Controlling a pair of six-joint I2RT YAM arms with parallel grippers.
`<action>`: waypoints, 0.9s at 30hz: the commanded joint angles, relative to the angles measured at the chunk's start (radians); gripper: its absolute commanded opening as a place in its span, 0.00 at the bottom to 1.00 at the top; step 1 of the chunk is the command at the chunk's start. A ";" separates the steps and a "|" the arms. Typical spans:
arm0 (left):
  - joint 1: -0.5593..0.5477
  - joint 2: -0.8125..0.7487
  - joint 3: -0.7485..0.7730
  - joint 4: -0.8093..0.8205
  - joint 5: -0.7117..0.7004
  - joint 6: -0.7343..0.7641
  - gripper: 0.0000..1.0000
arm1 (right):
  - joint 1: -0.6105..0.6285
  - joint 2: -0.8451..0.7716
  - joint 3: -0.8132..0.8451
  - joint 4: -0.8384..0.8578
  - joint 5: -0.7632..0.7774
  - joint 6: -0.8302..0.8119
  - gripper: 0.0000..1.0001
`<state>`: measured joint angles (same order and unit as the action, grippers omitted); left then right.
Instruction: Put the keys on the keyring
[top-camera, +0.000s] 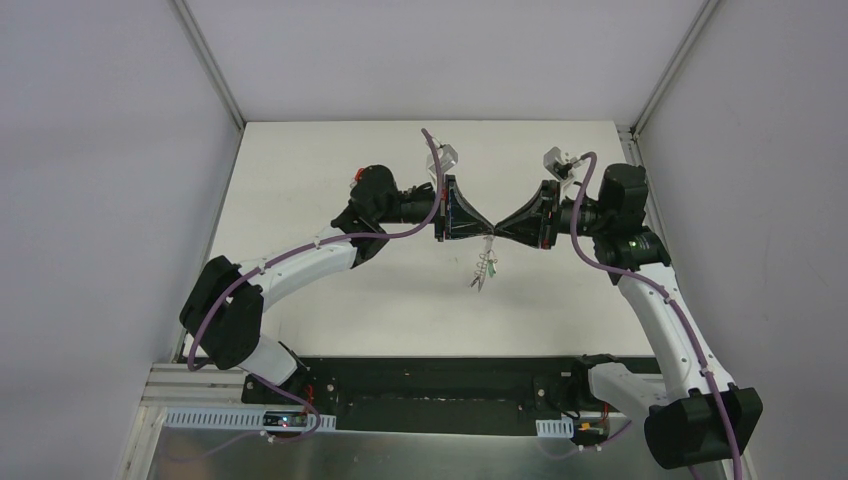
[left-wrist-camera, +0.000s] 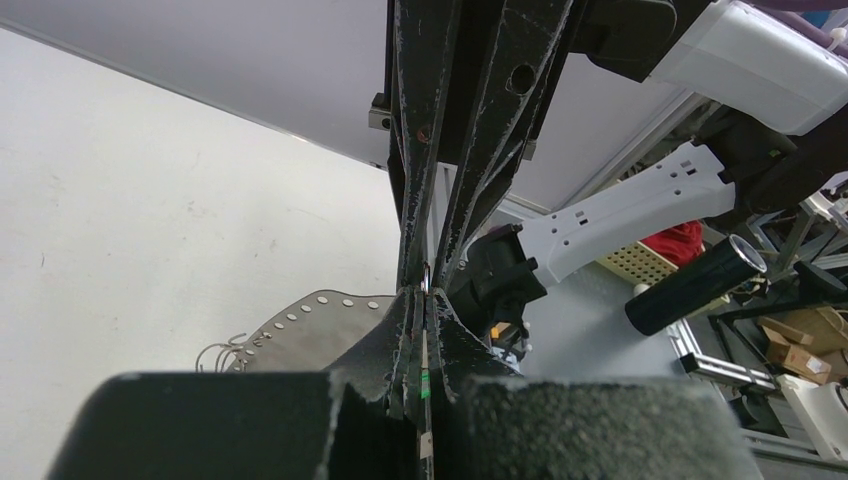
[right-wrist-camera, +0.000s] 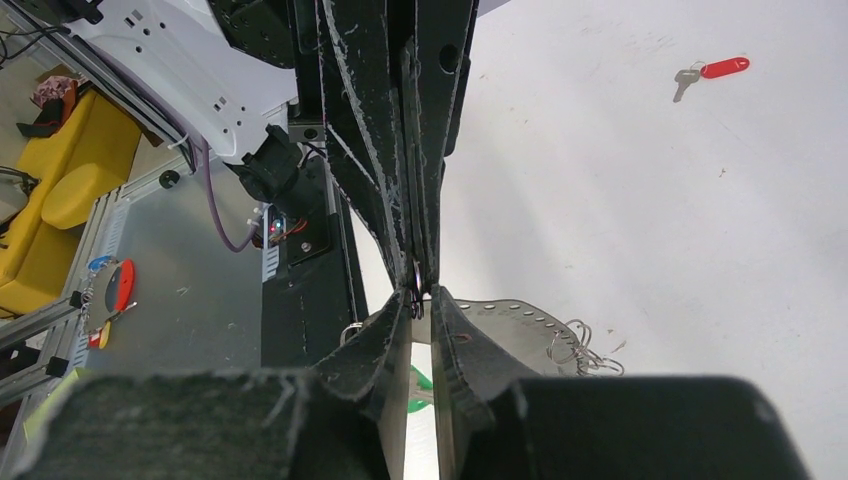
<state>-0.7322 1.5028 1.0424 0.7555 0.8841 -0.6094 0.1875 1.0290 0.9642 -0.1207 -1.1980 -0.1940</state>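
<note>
My left gripper (top-camera: 486, 233) and right gripper (top-camera: 498, 232) meet tip to tip above the middle of the table. Both are shut on a small thin metal keyring (left-wrist-camera: 425, 275), which also shows in the right wrist view (right-wrist-camera: 415, 291). A bunch with wire loops and the green key (top-camera: 483, 281) hangs below the tips. Its green tag shows through the gap between the right fingers (right-wrist-camera: 424, 386) and as a thin green band in the left slit (left-wrist-camera: 424, 386). The red key (right-wrist-camera: 712, 68) lies alone on the table. The black key is out of view.
A thin grey metal plate hangs from the tips over the white table (top-camera: 330, 150), with loop shapes (right-wrist-camera: 580, 345) at its end. Grey walls enclose the table on three sides. A black strip (top-camera: 440, 385) runs along the near edge by the arm bases.
</note>
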 joint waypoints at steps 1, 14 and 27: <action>-0.006 -0.015 0.020 0.030 0.013 0.028 0.00 | 0.004 0.003 0.009 0.059 -0.027 0.002 0.14; -0.003 -0.035 0.041 -0.018 0.023 0.066 0.00 | 0.015 -0.002 0.076 -0.171 0.032 -0.157 0.00; 0.004 -0.049 0.062 -0.127 0.047 0.153 0.21 | 0.038 0.009 0.118 -0.286 0.079 -0.256 0.00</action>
<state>-0.7330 1.5028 1.0451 0.6636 0.8906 -0.5289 0.2085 1.0344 1.0172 -0.3374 -1.1431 -0.3622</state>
